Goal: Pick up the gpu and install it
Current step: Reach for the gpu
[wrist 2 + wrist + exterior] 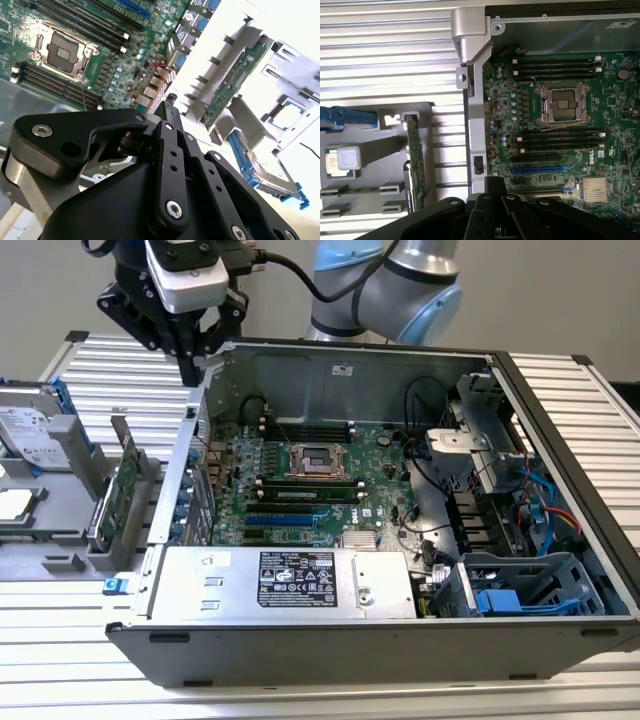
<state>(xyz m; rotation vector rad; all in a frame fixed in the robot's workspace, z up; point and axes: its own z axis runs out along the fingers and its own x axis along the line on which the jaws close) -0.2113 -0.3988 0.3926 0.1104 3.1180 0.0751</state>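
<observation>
The gpu (124, 490) stands on edge in a slot of the grey holder (60, 540) at the exterior view's left, outside the computer case, green board face showing. It appears as a thin green strip in both wrist views (414, 160) (235, 80). My gripper (189, 368) hangs above the case's rear corner, beyond the gpu and well above it, touching nothing. Its black fingers (170, 107) sit together, shut and empty, over the case's rear wall (476, 150).
The open case (560, 440) lies on the ribbed metal table, with the green motherboard (300, 470), its blue expansion slots (540, 169), an empty processor socket (562, 102) and a silver power supply (290, 580). A hard drive with blue rails (35, 430) and a processor chip (342, 160) rest in the holder.
</observation>
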